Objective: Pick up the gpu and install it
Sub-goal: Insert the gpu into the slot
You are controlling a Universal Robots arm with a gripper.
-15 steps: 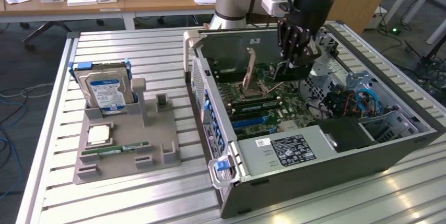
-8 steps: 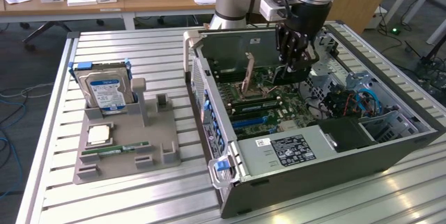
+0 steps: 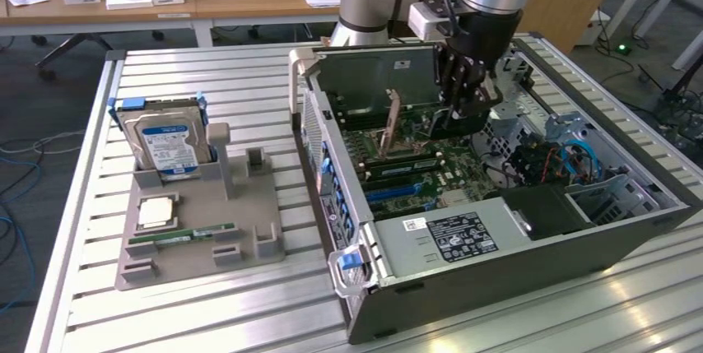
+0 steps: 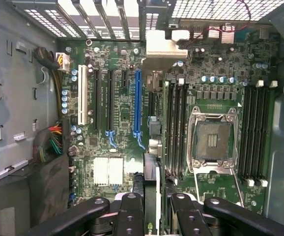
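- Dark card, edge-on: the gpu (image 4: 151, 147) is pinched between the fingers of the gripper (image 3: 467, 110), hanging upright inside the open computer case (image 3: 528, 246), over the motherboard (image 4: 181, 98) and not seated yet as far as I can tell.
- The bracket end (image 4: 164, 46) points at the case's slotted rear wall.
- What could go wrong: in the wrist view the card looks like it sits beside the blue slot (image 4: 137, 101), not over it. Push down off-line and the edge connector hits bare board or a neighbouring black slot.
- The bracket could also snag on the rear slot bars (image 4: 107, 17) if the card tilts in the claw.
- Tight quarters: the bare CPU socket (image 4: 212, 140) and memory slots (image 4: 176, 128) sit close on one side, and a bundle of cables (image 4: 53, 142) is off on the other.
- On the exterior view's left, well apart from the case, a grey holder tray (image 3: 197, 238) keeps the hard drive (image 3: 165, 143), a CPU chip (image 3: 154, 211) and a green memory stick (image 3: 181, 236). None of that's in the way.
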